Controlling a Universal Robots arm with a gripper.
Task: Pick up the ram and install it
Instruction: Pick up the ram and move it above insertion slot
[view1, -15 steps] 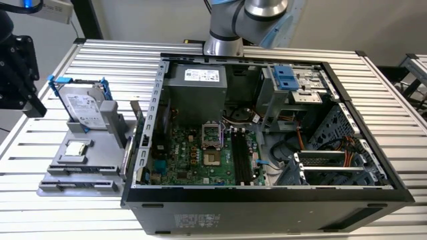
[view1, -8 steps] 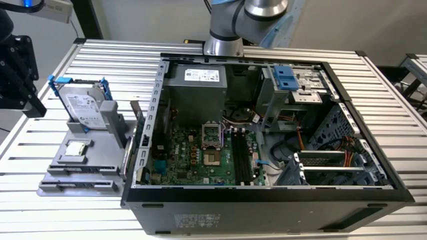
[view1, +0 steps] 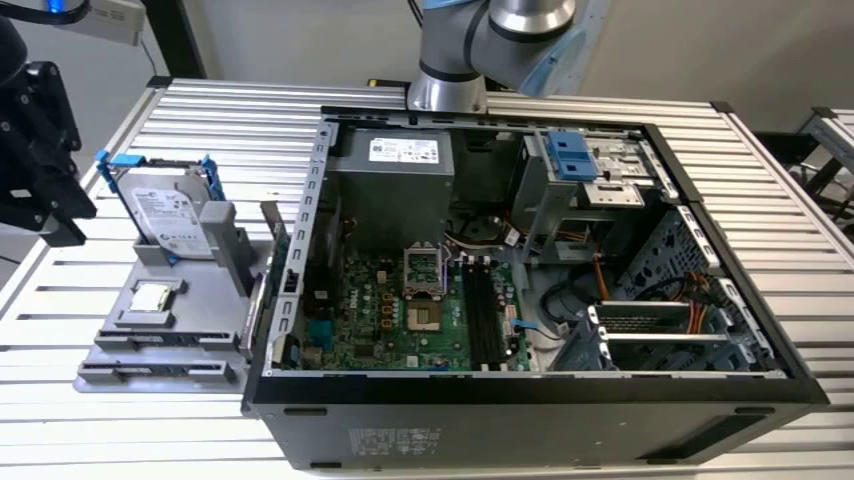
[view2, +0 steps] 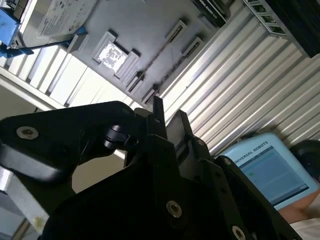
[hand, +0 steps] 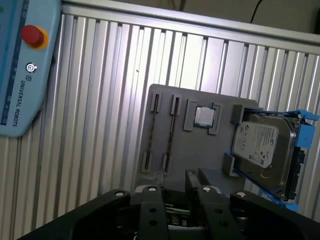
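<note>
- Plainly, the main risk is a poor pinch. The ram (hand: 152, 132) stands on edge in the grey tray (hand: 200, 155), in the lane farther from the processor (hand: 204, 116). It shows as no more than a thin strip between slotted end holders. A gripper coming down off-line would likely strike a holder, or catch the stick by a corner and tilt it.
- A second thin strip seems to lie in the neighbouring lane, just beside the first, so a finger could nudge it. Whether it is another stick I cannot tell.
- The hard drive (hand: 262, 145) in its blue frame sits at the tray's other end, well apart from the ram, so I judge it a small hazard.
- Seating is the other worry. The memory slots (view1: 483, 310) on the motherboard (view1: 387, 320) lie deep inside the open computer case (view1: 534, 388), near cables. A stick carried at a tilt could jam against a slot or flex.
- The gripper (hand: 177, 192) hangs over the counter (view1: 200, 110) at the exterior view's left, beside the tray, away from the case and touching nothing.
- Its fingers (hand: 150, 205) stand apart with nothing pinched between them, and in both wrist views they point toward the ram end of the tray.
- The arm (view1: 447, 85) rises from its base behind the case.
</note>
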